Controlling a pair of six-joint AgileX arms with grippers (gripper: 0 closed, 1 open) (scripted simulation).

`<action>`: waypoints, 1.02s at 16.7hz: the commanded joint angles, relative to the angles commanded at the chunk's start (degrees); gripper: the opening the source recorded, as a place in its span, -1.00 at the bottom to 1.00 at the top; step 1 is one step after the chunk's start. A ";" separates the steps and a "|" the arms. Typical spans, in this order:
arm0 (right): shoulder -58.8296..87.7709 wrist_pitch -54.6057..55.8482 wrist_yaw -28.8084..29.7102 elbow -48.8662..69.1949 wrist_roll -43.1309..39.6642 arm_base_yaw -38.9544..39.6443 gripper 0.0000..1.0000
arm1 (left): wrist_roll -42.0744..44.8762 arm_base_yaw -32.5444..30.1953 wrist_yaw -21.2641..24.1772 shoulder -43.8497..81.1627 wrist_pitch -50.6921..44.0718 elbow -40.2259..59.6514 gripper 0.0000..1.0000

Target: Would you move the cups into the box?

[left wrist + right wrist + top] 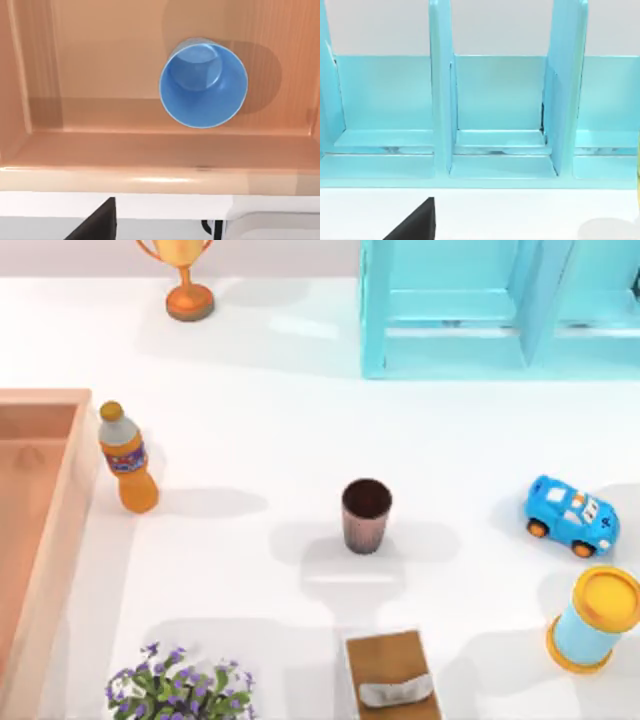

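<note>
The dark brown ribbed cup point(366, 515) stands upright near the middle of the white table, with nothing around it. The peach-orange wooden box point(70, 502) lies at the table's left edge. In the left wrist view the light blue cup point(203, 82) stands upright on the box floor, close behind the near wall point(150, 170). A dark edge of my left gripper point(97, 222) shows just outside that wall, apart from the cup. A dark edge of my right gripper point(415, 222) shows over the table in front of the turquoise shelf.
An orange bottle point(128, 460) stands beside the box wall. A trophy point(185, 280) and a turquoise shelf unit point(490, 310) are at the back. A blue toy car point(572, 515), a yellow-capped cylinder point(598, 620), a brown block point(392, 675) and a plant point(180, 690) are nearer the front.
</note>
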 joint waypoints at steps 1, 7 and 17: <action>0.00 0.00 0.00 0.00 0.00 0.00 1.00 | -1.32 -1.35 0.04 1.63 -0.57 1.83 1.00; 0.00 0.00 0.00 0.00 0.00 0.00 1.00 | -15.73 -15.94 0.42 20.82 -6.47 24.82 1.00; 0.00 0.00 0.00 0.00 0.00 0.00 1.00 | -48.07 -49.30 1.30 58.46 -15.39 72.69 1.00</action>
